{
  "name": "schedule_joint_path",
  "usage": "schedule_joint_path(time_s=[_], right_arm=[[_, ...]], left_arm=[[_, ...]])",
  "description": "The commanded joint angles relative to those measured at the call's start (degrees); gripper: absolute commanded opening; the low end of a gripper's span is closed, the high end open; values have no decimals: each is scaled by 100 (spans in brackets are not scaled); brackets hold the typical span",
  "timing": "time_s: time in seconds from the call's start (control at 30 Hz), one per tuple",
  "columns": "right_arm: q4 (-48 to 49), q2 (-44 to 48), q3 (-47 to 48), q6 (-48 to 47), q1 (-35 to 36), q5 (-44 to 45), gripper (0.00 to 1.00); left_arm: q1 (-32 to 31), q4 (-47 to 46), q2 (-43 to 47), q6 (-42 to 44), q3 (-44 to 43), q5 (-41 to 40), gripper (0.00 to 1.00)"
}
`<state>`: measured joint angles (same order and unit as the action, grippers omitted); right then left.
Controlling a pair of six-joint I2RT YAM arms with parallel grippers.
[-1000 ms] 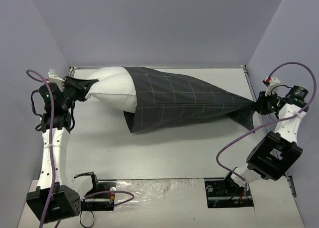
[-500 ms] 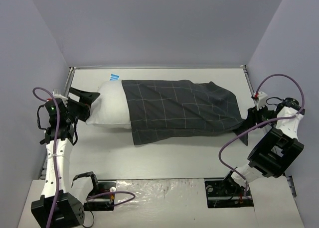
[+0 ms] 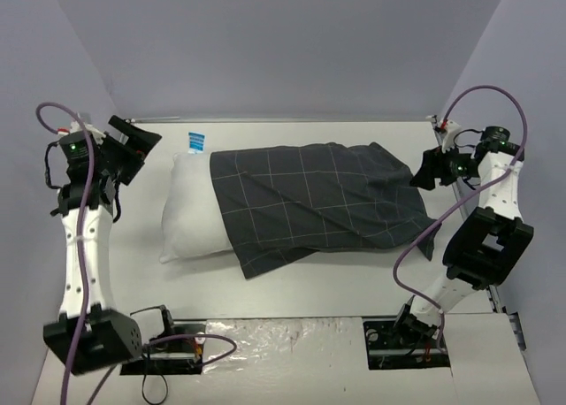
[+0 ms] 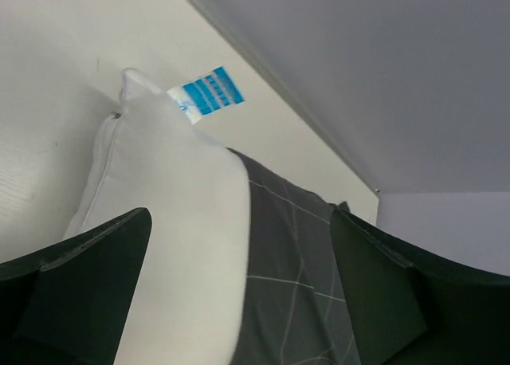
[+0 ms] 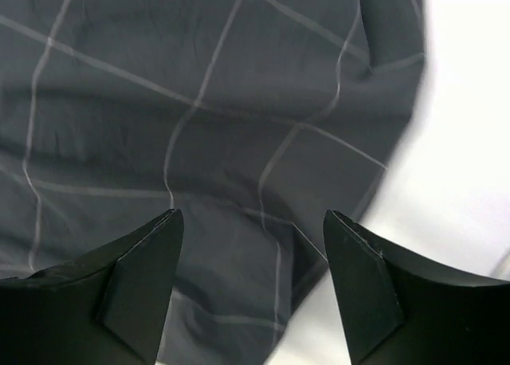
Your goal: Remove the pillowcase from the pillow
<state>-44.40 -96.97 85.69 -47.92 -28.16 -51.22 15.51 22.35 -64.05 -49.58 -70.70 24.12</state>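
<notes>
Since the earlier frames both grips have been released: the left gripper [image 3: 141, 150], which had clamped the bare end of the pillow, and the right gripper [image 3: 425, 171], which had clamped the far end of the case, have let go, and the left one has drawn back slightly toward its own side of the white table [image 3: 292, 286]. The load, previously stretched taut in the air between them, now lies flat and slack on the surface. The left gripper's jaws stand wide apart and hold nothing; its wrist view shows the cushion beyond the gap, clear of both fingers. The right gripper's jaws are also parted and empty, with checked fabric visible below them and no contact. The large dark charcoal-grey fabric pillowcase with a thin pale grid check [image 3: 318, 202] lies across the middle and right of the table, still sleeved over most of the big plump rectangular plain white pillow [image 3: 190, 210]. Only the pillow's left end protrudes, with its small blue tag [image 3: 195, 141] at the far-left corner. Judgement: the pull has ended with the case partly withdrawn — the removal is not complete, and a fresh grip on each end appears necessary before further separation. The near edge of the case is folded and wrinkled, so a new pinch there may catch more than one layer. Count: one pillow, one pillowcase, one tag, one table, two arms — each with one two-finger gripper.
</notes>
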Motion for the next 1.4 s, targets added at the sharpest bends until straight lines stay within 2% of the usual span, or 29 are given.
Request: schedule_joint_path(time_s=[0.0, 0.13, 0.2, 0.23, 0.27, 0.33, 0.37, 0.4, 0.47, 0.63, 0.77, 0.9, 0.97, 1.03, 1.07, 1.1, 1.13, 1.17, 1.2, 1.23, 1.27, 1.37], right_arm=[[-34, -243, 474, 748, 223, -178, 68], [817, -244, 475, 2020, 451, 410, 70], [1335, -226, 362, 3004, 759, 1138, 74], [1868, -209, 274, 3513, 873, 1497, 77], [2135, -174, 168, 4518, 961, 1823, 84], [2453, -103, -61, 5605, 1259, 3236, 97], [2532, -129, -61, 5949, 1339, 3537, 100], [2516, -242, -35, 6718, 1375, 3871, 100], [2568, -409, -131, 7643, 1296, 3604, 100], [2822, -770, -351, 8692, 1366, 3382, 100], [2841, -1051, -386, 8958, 1515, 3505, 100], [2902, -1263, -536, 9151, 1779, 3391, 100], [2928, -1342, -588, 9187, 1928, 3390, 100], [2972, -1386, -615, 9169, 1981, 3408, 99], [2981, -1421, -615, 9169, 1973, 3408, 94], [2999, -1421, -632, 9160, 1964, 3339, 89], [3147, -1413, -659, 9152, 1920, 3216, 69], [3244, -1378, -694, 9160, 1824, 3076, 57], [3332, -1343, -755, 9152, 1771, 2735, 40], [3429, -1325, -747, 9125, 1727, 2618, 8], [3429, -1246, -712, 9064, 1692, 2530, 0], [3473, -1036, -510, 8599, 1542, 1969, 0]], left_arm=[[14, 7, -1001, 247, 65, 382, 94], [5, -151, -1618, 300, 47, 672, 94], [5, -213, -1925, 195, 30, 795, 94], [-4, -353, -2005, 151, 21, 892, 94], [-4, -398, -2076, 55, 12, 919, 94], [-4, -512, -2208, 1, -23, 946, 94], [-4, -530, -2243, -7, -75, 928, 94], [5, -556, -2322, -8, -102, 928, 94], [-4, -530, -2488, 45, -251, 937, 94], [-109, -233, -2937, 334, -594, 1261, 94], [-328, 340, -3245, 931, -840, 1376, 94], [-566, 306, -3438, 1003, -753, 1490, 95], [-663, 227, -3500, 986, -744, 1587, 99], [-768, -19, -3526, 916, -683, 1779, 85], [-786, -133, -3518, 785, -639, 1885, 78], [-786, -378, -3500, 705, -586, 1973, 61], [-786, -476, -3474, 643, -507, 2078, 53], [-777, -521, -3430, 582, -463, 2114, 46], [-777, -617, -3386, 564, -428, 2123, 32], [-769, -679, -3342, 538, -384, 2123, 27], [-760, -749, -3298, 450, -262, 2141, 22], [-690, -1161, -3062, 240, -7, 2211, 9]])
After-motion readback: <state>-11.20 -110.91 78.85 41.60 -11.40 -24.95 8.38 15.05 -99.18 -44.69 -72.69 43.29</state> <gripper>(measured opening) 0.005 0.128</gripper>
